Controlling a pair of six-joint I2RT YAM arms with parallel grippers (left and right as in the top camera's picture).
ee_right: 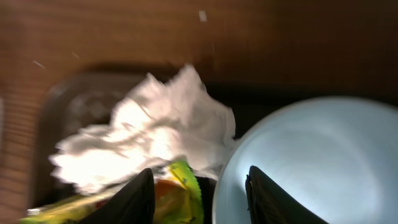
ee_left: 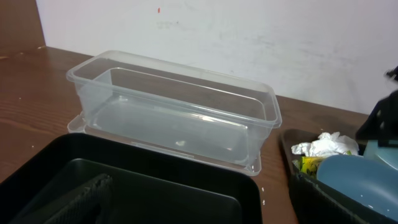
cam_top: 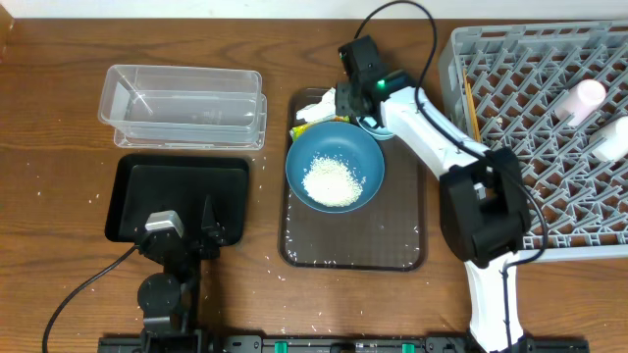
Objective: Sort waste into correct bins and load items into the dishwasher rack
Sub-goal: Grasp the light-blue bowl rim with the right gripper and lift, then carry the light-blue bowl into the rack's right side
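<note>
Right gripper [ee_right: 200, 198] sits closest to the lens in the right wrist view. Its two dark fingers [ee_right: 138, 200] stand well apart at the bottom edge, jaws wide and holding nothing. Between them lie the edge of the snack wrapper [ee_right: 177, 194] and the rim of the small light-blue bowl [ee_right: 311, 162]. Crumpled napkin [ee_right: 149, 134] lies just beyond the wrapper, touching it. This view is blurred.

Overhead, the right gripper hangs over the far end of the brown serving tray [cam_top: 294, 240], above napkin and wrapper. On that tray, the large dark-blue bowl [cam_top: 368, 155] stands upright with the rice heap [cam_top: 331, 181] inside it. The small light-blue bowl is beside its far rim, partly hidden by the arm. Loose grains dot the tray and the desk [cam_top: 59, 255].

Clear container [cam_top: 183, 106] stands upright at far left. Black tray [cam_top: 177, 186] lies just in front of it. Left gripper [cam_top: 208, 221] rests over the near right part of the black tray; whether its jaws are wide or narrow cannot be told.

Dishwasher rack [cam_top: 549, 211] occupies the right side of the desk. Pink cup [cam_top: 586, 98] and pale cup [cam_top: 613, 142] are in cells on its right side. Chopsticks [cam_top: 473, 110] lie near its left edge.
</note>
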